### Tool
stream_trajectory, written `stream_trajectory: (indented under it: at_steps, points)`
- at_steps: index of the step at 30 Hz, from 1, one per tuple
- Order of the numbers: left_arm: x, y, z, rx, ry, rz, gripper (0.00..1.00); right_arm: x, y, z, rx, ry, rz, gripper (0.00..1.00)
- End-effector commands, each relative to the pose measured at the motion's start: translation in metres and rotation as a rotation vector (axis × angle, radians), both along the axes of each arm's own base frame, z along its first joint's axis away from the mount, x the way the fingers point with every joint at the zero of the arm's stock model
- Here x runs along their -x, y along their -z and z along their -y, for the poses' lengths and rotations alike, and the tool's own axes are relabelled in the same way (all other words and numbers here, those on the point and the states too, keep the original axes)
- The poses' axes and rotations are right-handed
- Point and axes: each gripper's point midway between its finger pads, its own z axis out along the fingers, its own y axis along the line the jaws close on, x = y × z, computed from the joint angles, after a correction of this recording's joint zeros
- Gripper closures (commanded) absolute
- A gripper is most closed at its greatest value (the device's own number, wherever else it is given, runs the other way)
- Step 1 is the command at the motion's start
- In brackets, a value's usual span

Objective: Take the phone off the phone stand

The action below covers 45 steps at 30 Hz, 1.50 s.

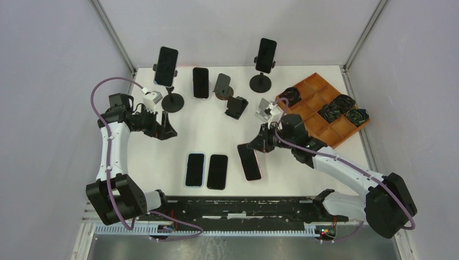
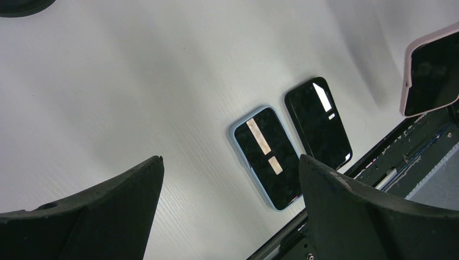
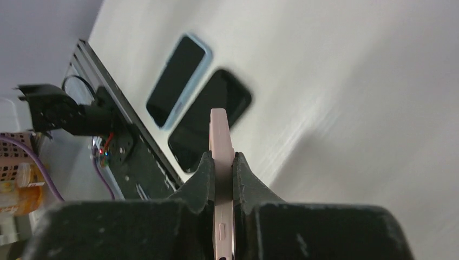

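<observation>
My right gripper (image 1: 261,144) is shut on the far end of a pink-cased phone (image 1: 250,161), which slants down over the front of the white table (image 1: 216,135). In the right wrist view the fingers (image 3: 203,173) pinch the phone's thin pink edge (image 3: 219,130). The left wrist view catches the same pink phone (image 2: 433,70) at its right edge. Two more phones (image 1: 166,66) (image 1: 266,55) stand upright in tall phone stands (image 1: 173,103) (image 1: 261,83) at the back. My left gripper (image 1: 165,130) hangs open and empty at the left, and its own view shows wide jaws (image 2: 231,158) above the table.
A blue-cased phone (image 1: 195,169) and a black phone (image 1: 217,171) lie flat near the front edge. Another phone (image 1: 201,82) is propped up at the back. Small empty stands (image 1: 222,86) (image 1: 236,106) (image 1: 265,110) sit mid-table. An orange tray (image 1: 319,116) with coiled cables is at the right.
</observation>
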Motion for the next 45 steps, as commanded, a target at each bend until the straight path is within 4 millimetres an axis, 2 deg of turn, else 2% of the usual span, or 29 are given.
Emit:
stream_trajectory:
  at_steps: [1, 7, 12, 19, 25, 45]
  points:
    - [-0.005, -0.019, 0.003, 0.013, 0.008, 0.069, 0.0, 0.025, 0.006, 0.002, -0.08, -0.01, -0.095, 1.0]
    - [-0.006, -0.021, 0.004, 0.018, 0.009, 0.072, 0.0, 0.035, 0.032, -0.009, -0.141, -0.028, -0.259, 1.0]
    - [-0.004, -0.019, 0.005, 0.017, 0.012, 0.072, 0.0, 0.023, 0.035, -0.019, -0.204, 0.01, -0.317, 1.0]
    - [-0.004, -0.021, 0.005, 0.015, 0.013, 0.077, 0.0, 0.013, 0.066, -0.017, -0.203, 0.096, -0.39, 1.0]
    - [-0.005, -0.021, 0.005, 0.016, 0.013, 0.08, 0.0, 0.021, 0.094, -0.015, -0.24, 0.124, -0.482, 1.0]
    - [-0.006, -0.024, 0.006, 0.023, 0.017, 0.084, 0.0, 0.007, 0.118, -0.02, -0.259, 0.183, -0.517, 1.0]
